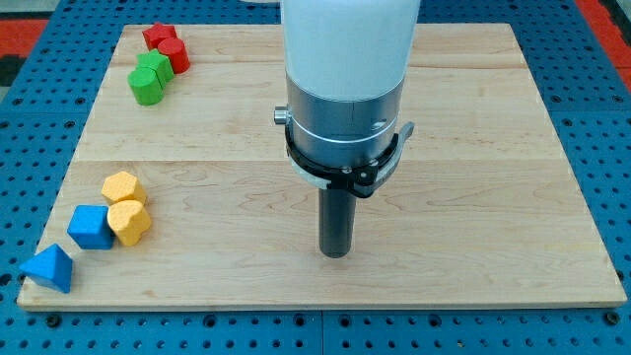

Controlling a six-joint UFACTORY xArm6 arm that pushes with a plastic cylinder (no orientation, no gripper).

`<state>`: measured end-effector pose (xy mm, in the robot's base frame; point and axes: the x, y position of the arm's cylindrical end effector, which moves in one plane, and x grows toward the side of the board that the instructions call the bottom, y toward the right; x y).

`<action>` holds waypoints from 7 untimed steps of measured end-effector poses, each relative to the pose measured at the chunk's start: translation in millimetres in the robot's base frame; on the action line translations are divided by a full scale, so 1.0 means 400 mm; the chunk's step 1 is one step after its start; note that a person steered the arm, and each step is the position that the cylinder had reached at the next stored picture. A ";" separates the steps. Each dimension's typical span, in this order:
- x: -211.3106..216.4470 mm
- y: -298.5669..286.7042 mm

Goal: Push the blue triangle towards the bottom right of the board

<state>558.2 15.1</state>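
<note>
The blue triangle (48, 267) lies at the bottom left corner of the wooden board (473, 118). My tip (336, 253) rests on the board near the bottom centre, far to the right of the blue triangle and touching no block. A blue cube-like block (91, 227) sits just up and right of the triangle.
Two yellow blocks (123, 187) (129, 222) sit next to the blue cube at the view's left. Two red blocks (159, 37) (175, 53) and two green blocks (154, 68) (146, 86) cluster at the top left. A blue pegboard (30, 118) surrounds the board.
</note>
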 end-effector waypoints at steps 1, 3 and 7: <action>0.000 0.000; 0.001 -0.024; 0.151 -0.411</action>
<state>618.4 -149.4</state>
